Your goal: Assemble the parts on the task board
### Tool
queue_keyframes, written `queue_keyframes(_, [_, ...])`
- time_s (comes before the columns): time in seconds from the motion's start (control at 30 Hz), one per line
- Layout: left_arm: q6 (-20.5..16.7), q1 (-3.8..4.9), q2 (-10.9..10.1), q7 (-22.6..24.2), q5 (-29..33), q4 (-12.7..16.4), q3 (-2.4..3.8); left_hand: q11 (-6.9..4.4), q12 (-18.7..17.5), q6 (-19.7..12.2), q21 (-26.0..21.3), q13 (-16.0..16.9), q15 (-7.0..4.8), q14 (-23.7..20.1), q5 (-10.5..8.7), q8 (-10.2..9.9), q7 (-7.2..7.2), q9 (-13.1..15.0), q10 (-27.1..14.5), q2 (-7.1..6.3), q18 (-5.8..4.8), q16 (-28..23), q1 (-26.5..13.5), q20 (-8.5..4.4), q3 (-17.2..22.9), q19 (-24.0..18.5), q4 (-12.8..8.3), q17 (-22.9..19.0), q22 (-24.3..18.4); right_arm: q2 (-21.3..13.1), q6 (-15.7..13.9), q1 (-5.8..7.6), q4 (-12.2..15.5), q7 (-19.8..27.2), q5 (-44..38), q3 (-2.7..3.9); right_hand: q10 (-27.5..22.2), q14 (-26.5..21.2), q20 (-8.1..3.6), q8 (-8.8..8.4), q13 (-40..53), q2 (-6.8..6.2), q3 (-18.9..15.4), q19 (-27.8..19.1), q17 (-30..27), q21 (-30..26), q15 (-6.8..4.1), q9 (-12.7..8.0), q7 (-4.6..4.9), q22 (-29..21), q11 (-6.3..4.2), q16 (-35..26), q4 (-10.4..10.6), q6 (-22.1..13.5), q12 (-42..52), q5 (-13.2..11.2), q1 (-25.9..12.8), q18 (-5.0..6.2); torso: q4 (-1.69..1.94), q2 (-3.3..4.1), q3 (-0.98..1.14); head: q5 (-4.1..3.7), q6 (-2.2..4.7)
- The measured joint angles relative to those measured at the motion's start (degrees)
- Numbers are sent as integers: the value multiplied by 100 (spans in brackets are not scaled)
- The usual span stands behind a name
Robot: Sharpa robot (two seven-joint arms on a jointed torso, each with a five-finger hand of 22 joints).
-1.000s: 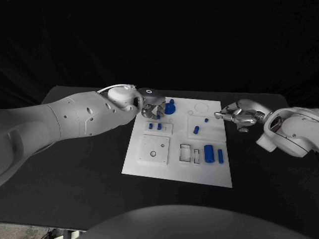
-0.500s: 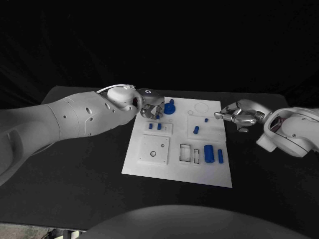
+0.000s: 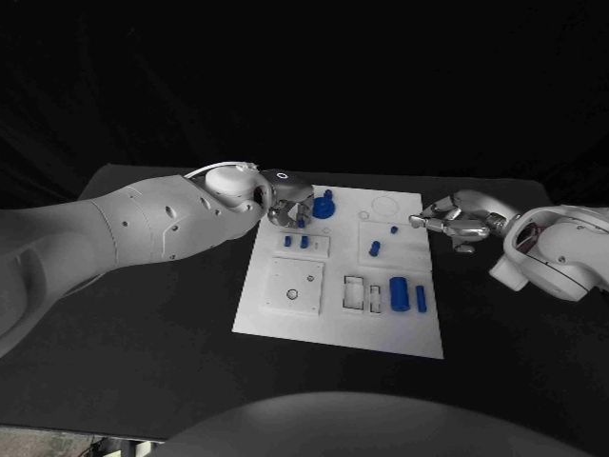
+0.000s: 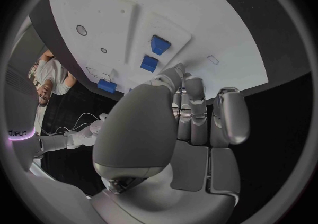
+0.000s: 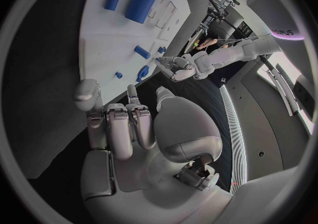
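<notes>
Our left hand (image 3: 289, 204) sits over the far left corner of the task board (image 3: 335, 319), fingers curled in together. From the wrist camera we see nothing between them, though the thumb hides part of the palm, and we judge it closed on a small blue peg. The tall blue part (image 3: 324, 206) stands upright on the board just beside this hand, on its inner side, and looks not quite touched. Two small blue pegs (image 3: 295, 242) lie a little nearer to us on the board, just below the hand.

Our right hand (image 3: 451, 223) hovers at the board's far right edge, fingers likewise drawn in but empty. The slanted blue peg (image 3: 375, 248) lies between the two hands. The pair of blue cylinders (image 3: 409, 294), long axes running toward us, rest in the board's near right part, closer to the right hand.
</notes>
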Motion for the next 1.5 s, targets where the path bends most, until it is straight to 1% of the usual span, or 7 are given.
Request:
queue_keyframes(0.4, [128, -26, -1, -67, 0, -37, -12, 0, -182, -542, -125, -49, 2, -128, -110, -228, -127, -122, -185, -107, 0, -128, -107, 19, 32, -62, 32, -218, 0, -10, 8, -1, 2, -7, 0, -1, 0, 0, 0, 0, 0, 0, 0, 0, 0, -22, 0, 0, 0, -1, 0, 0, 0, 0, 0, 0, 0, 0, 2, 0, 0, -1, 0])
queue_keyframes(0.73, [140, -28, -25, -105, -1, -34, -12, 93, -273, -1109, -154, -51, 22, -162, -257, -239, -390, -232, -279, -174, 0, -133, -175, 40, 39, -83, 120, -258, 0, -2, 15, -1, -4, -14, 0, -1, 0, 0, 0, 0, 5, 0, 0, 0, 0, -22, 0, 0, 0, -1, 0, 0, 0, 0, 0, 0, 0, 0, 3, -1, 0, 13, 0])
queue_keyframes(1.1, [-265, -10, -268, -114, -5, 76, 20, 124, -381, -1275, -131, -67, 64, -120, -363, -239, -475, -261, -494, -235, 0, -66, -173, 40, 12, -83, 219, -206, 0, -33, -22, 0, -2, -7, 1, -1, 31, 18, 30, 0, 4, -87, -5, -131, 4, -205, 22, 0, 46, -2, 35, 0, -57, 77, -166, 0, 209, 56, 0, -4, -1, -3, 0])
queue_keyframes(1.27, [-590, 135, -564, -121, -8, 257, 89, 110, -428, -1127, -91, -84, 58, -61, -428, -111, -472, -241, -606, -299, 1, -43, -192, 52, 68, -70, 340, -189, 0, -84, -174, 106, 86, 93, 4, -6, -1829, 2, 19, -44, -54, -388, 54, -34, 4, -110, 45, -39, 45, -2, 73, -307, -167, 79, -1796, 0, 875, 92, -2, -1, -1, -30, 0])
queue_keyframes(1.33, [-765, 229, -740, -124, -21, 399, 126, 102, -449, -960, -38, -92, 37, 0, -504, -42, -539, -214, -615, -369, 0, -12, -242, 45, 70, -24, 442, -158, 0, -115, -268, 251, 168, 161, -1, -8, -2572, 2, -3, -74, -587, -479, 106, 157, 4, 119, 45, -57, 31, -2, 71, -312, -222, 120, -2588, 156, 1152, 91, -3, 1, 0, -33, 0])
queue_keyframes(1.43, [-1012, 377, -981, -137, -78, 591, 161, 46, -495, -778, -20, -122, -7, 95, -613, -4, -640, -202, -671, -502, 1, 13, -302, 40, 71, -19, 644, -112, 0, -139, -356, 519, 261, 222, -41, -4, -3782, 9, -54, -157, -1681, -656, 484, 240, 3, 220, 7, -106, -2, 3, 43, -354, -379, 147, -4088, 1485, 1737, 91, -2, 2, 3, -30, 0])
queue_keyframes(1.5, [-1196, 503, -1159, -178, -157, 726, 180, -1, -552, -738, -23, -145, -7, 95, -643, -4, -680, -213, -741, -566, 0, 6, -338, 40, 55, -19, 758, -153, 0, -123, -361, 756, 313, 218, -148, 0, -4203, 9, -5, -238, -2258, -829, 779, 122, 3, 37, 98, -150, -28, 3, 147, -468, -378, 120, -4907, 1745, 1915, 92, -2, 1, 0, -36, 0])
